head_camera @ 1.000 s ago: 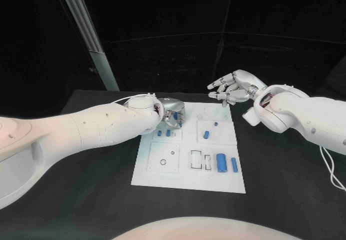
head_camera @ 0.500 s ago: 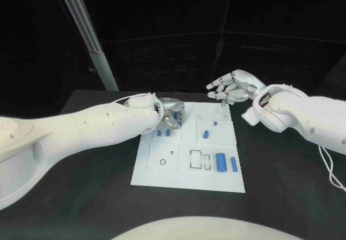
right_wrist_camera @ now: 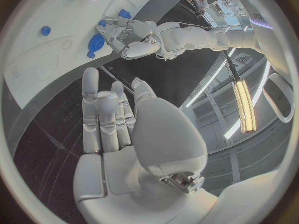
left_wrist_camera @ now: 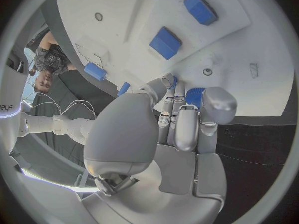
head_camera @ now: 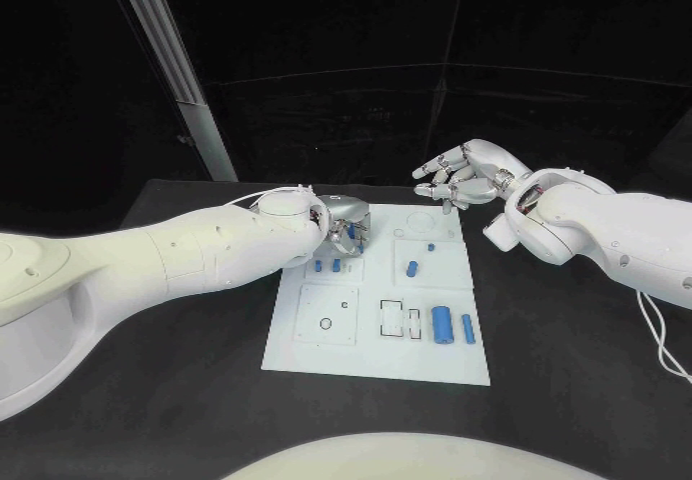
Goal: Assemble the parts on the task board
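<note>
The flat white task board lies mid-frame. The silver left hand, fingers curled, pinches a small blue part over its upper-left corner. The right hand hovers spread, empty, upper right.

Left hand over the task board — fingers curled; right hand hovers beyond, fingers apart.

You can't see what sits under the left hand in the head view: it covers the upper left corner of the task board. In the left wrist view its fingers curl over a blue part, mostly hidden, so you can't tell whether they grip it or only touch it. The marks printed on the board are too small for you to read.
</note>
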Tool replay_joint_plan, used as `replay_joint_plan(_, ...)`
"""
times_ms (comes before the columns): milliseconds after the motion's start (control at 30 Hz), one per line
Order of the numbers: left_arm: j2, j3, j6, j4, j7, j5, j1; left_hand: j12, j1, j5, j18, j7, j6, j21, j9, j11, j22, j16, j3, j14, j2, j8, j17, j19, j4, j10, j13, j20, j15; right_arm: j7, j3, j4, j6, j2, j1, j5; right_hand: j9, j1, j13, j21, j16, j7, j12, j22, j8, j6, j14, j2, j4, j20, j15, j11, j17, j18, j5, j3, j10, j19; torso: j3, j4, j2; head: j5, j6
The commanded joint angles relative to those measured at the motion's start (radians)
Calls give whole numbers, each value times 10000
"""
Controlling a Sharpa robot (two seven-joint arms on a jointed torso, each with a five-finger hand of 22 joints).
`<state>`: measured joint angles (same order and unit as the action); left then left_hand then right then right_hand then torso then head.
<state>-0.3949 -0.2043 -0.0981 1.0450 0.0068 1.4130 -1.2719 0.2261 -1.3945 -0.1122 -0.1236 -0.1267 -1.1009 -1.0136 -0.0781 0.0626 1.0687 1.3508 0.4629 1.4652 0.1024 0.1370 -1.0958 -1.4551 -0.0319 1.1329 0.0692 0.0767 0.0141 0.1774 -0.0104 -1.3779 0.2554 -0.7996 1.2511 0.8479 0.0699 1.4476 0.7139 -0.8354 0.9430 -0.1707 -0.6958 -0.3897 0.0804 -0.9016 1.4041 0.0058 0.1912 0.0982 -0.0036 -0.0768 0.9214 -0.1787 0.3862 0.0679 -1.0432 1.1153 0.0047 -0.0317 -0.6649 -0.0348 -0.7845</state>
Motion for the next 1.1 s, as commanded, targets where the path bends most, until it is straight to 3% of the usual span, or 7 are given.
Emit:
replay_joint_plan(33,-68,-19,-296,24,12,60,33,-62,32,7,95,2,-71,-122,-11,14,76,36,120,247,-78,3,25,-80,-24,98,-18,-31,87,46,6,-18,-55,1,18,23,9,70,-11,46,-4,25,-12,14,55,62,-69,2,25,35,11,-2,12,-48,59,-24,36,-4,-5,-17,1,20,19)
replay_joint_plan(300,-397,45,-823,374,136,-2,12,-187,85,13,131,-18,-120,-309,-3,24,254,32,294,239,-3,-37,98,-121,-127,193,-19,-34,84,51,6,6,-52,-11,18,25,11,83,-19,54,14,25,-24,20,63,58,-61,9,26,36,11,-2,38,-50,60,-34,31,0,-1,-24,14,13,53)
replay_joint_plan(633,-1165,559,-945,1272,45,-123,-56,-314,133,20,141,-50,-140,-361,12,43,314,44,444,235,94,-92,133,-127,-240,259,-19,-30,72,50,6,22,-63,-58,18,25,11,83,-19,54,14,25,-24,20,63,58,-61,9,26,36,11,-2,38,-50,60,-34,31,0,-12,-46,13,-72,94)
replay_joint_plan(700,-1352,611,-904,1417,1,-203,-78,-314,133,20,141,-50,-140,-361,12,43,314,44,444,235,94,-92,133,-127,-240,259,-19,-30,72,49,6,23,-64,-70,18,25,11,83,-19,54,14,25,-24,20,63,58,-61,9,26,36,11,-2,38,-50,60,-34,31,0,-10,-46,12,-101,90)
replay_joint_plan(900,-1861,671,-503,1665,-140,-405,-118,-360,188,26,153,-64,-177,-417,12,50,371,43,479,229,153,-102,164,-134,-274,306,-14,-25,65,46,6,26,-69,-93,18,25,11,83,-19,54,14,25,-24,20,63,58,-61,9,26,36,11,-2,38,-50,60,-34,31,0,-8,-10,-2,-125,88)
replay_joint_plan(1100,-2101,676,-105,1692,-189,-455,-127,-384,225,29,159,-59,-204,-448,11,50,403,44,493,227,183,-104,176,-137,-286,337,-11,-22,63,45,6,37,-69,-90,18,25,11,83,-19,54,14,25,-24,20,63,58,-61,9,26,36,11,-2,38,-50,60,-34,31,0,-2,-1,-6,-146,75)
